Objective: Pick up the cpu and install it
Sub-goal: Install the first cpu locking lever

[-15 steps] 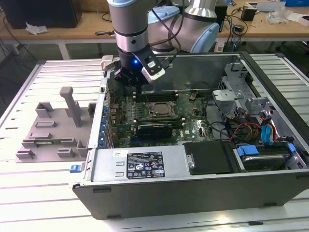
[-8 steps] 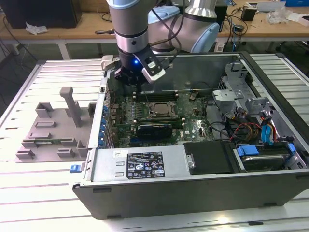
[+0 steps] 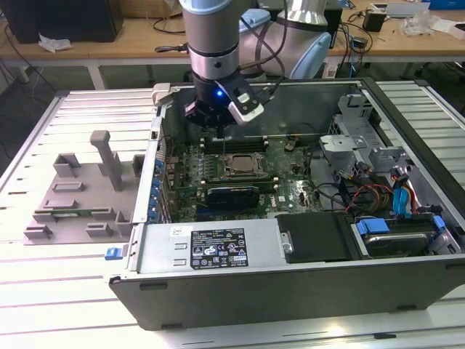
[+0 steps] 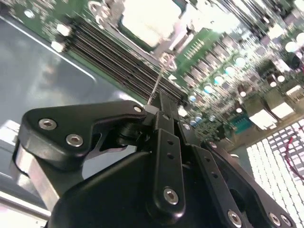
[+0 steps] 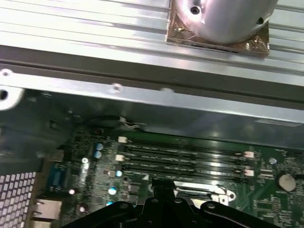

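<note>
Jaws look drawn fully together in the second wrist view: the two linkages of the gripper meet at one narrow tip, and no chip sits between them. A thin metal rod runs from that tip toward the socket. It is probably the socket's retention lever, though I cannot tell whether the tip pinches it or merely stands in front of it.

The cpu lies flat, silver top up, inside the dark-framed socket near the centre of the exterior view. The second wrist view shows the cpu as a bright square beyond the tip. Seated like that, it seems to be placed already, so the work appears to be at the socket's hardware and not at the chip itself.

In the exterior view the gripper hangs just behind the socket, above the memory slots. The motherboard faces upward because the computer case lies on its side with the panel off, which gives the arm a straight way down. On the exterior view's left a grey moulded fixture rests on the ribbed tabletop, right beside the case. It is likely a holder for parts.
</note>
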You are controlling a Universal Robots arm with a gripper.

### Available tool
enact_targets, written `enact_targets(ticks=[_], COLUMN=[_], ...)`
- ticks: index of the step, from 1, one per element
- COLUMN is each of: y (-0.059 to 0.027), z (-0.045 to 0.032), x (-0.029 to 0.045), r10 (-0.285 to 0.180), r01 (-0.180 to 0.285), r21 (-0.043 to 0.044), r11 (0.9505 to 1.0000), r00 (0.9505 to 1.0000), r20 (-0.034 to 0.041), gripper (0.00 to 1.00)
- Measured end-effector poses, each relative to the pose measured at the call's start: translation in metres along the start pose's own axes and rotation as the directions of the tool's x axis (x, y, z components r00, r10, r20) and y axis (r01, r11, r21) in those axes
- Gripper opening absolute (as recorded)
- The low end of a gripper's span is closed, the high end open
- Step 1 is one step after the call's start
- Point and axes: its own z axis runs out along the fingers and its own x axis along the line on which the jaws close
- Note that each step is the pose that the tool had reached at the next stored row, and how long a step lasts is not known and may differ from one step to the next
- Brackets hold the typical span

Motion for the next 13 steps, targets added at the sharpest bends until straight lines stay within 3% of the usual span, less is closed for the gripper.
enact_targets(ticks=[1,4,9,13], y=[-0.002,-0.0039,-0.0041,-0.0054], z=[0.0001,0.0002,0.0011,0.0061], x=[-0.0073,-0.0151,-0.0152,-0.0148], r10=[0.0,0.001,0.001,0.015], r01=[0.0,-0.001,-0.001,-0.015], r21=[-0.0002,-0.0004,-0.0004,0.0029], r11=[1.0,1.0,1.0,0.9999], r00=[1.0,1.0,1.0,0.9998], r20=[-0.0013,-0.0029,-0.0021,0.0104], gripper=[0.11,0.11,0.11,0.11])
